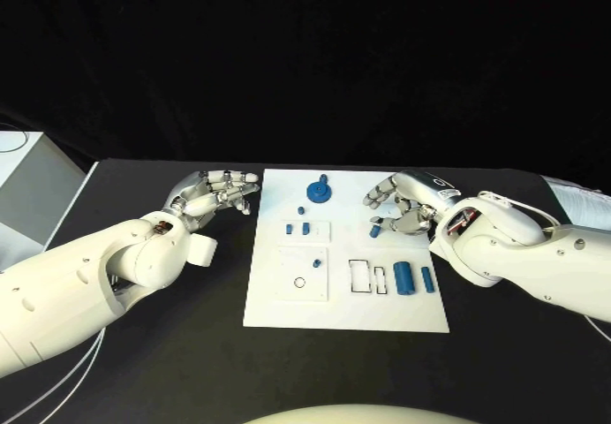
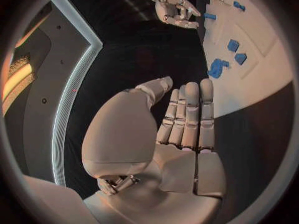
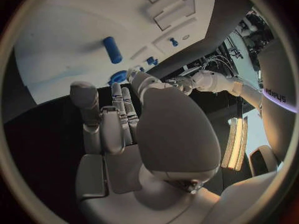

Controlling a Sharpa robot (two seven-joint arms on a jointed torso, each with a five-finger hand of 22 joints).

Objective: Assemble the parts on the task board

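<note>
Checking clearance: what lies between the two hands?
In the head view, the task board's far end with a blue knobbed part lies between left hand and right hand.

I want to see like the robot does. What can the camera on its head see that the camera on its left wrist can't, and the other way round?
Head view alone: the whole white rectangular task board on the black table, with two blue cylinder parts lying side by side near its right edge. Left wrist view alone: the inside of the left hand, its palm bare and its fingers straight, holding nothing. Both: the right hand, fingers curled, at the board's edge, and the round blue knob part on the board.
</note>
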